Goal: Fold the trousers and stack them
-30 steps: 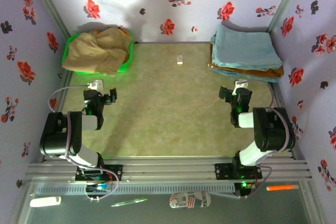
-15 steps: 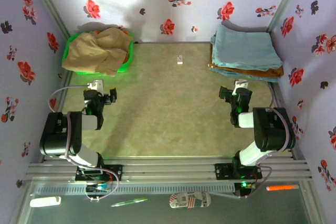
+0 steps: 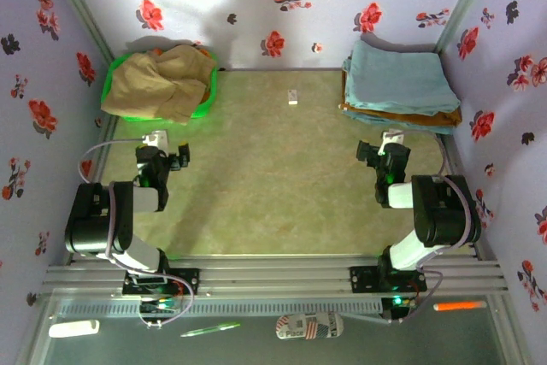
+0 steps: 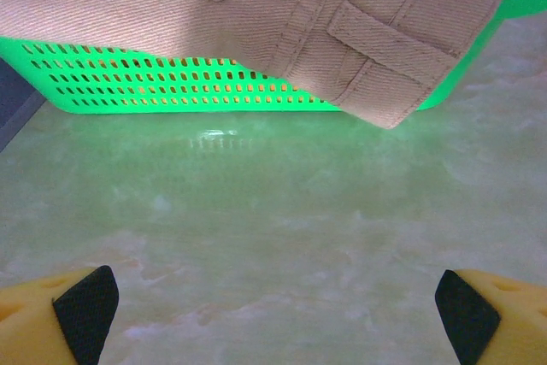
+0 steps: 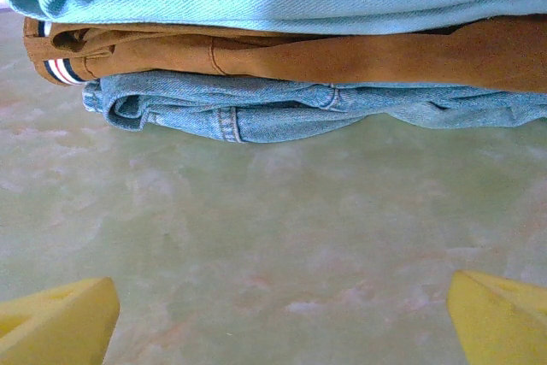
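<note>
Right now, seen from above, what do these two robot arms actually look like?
The left arm and right arm are both chunky black rounded joints linked by silver-white segments, bolted to a grey metal rail. A thin grey cable loops off the left one. The left gripper has yellow fingers faced with black pads; the right gripper is yellow too.

Both the left arm (image 3: pixel 107 224) and the right arm (image 3: pixel 432 215) were built of bulky black joint housings, each with a white link above its base. A thin grey cable (image 3: pixel 111 143) looped off the left wrist beside a small white camera block (image 3: pixel 155 137). On the left gripper (image 4: pixel 273 318) the fingers (image 4: pixel 30 318) were yellow wedges faced with black pads (image 4: pixel 85 309), on the right gripper (image 5: pixel 278 326) plain yellow wedges (image 5: pixel 60 331); coloured wires (image 3: pixel 159 303) bunched at the left base and a green light (image 3: pixel 397 301) showed at the right base.
</note>
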{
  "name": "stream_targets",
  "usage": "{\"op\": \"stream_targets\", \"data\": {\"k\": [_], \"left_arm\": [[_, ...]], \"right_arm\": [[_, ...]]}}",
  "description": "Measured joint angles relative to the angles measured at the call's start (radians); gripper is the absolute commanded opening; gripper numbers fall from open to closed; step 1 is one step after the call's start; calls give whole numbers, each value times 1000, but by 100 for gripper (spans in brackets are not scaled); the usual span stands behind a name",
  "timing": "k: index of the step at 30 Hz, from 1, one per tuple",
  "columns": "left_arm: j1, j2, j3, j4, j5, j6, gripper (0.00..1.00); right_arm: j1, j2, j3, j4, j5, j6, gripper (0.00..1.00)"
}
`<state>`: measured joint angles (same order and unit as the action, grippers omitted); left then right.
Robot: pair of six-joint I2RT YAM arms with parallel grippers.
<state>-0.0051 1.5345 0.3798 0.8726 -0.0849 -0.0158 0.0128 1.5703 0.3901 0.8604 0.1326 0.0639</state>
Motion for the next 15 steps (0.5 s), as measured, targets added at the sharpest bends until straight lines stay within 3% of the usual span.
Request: {"op": "stream_targets", "data": {"k": [4, 8, 12, 15], "left_arm": [[-3, -8, 12, -39, -10, 0, 100], [-17, -156, 117, -314, -27, 2, 100], [-54, -365, 302, -564, -34, -47, 100], [-67, -498, 465, -752, -34, -186, 100]], "right_arm": [[2, -14, 1, -21, 16, 0, 99], [21, -216, 49, -261, 61, 16, 99], [61, -444, 265, -572, 104, 111, 99], [77, -558, 445, -752, 107, 243, 99]]}}
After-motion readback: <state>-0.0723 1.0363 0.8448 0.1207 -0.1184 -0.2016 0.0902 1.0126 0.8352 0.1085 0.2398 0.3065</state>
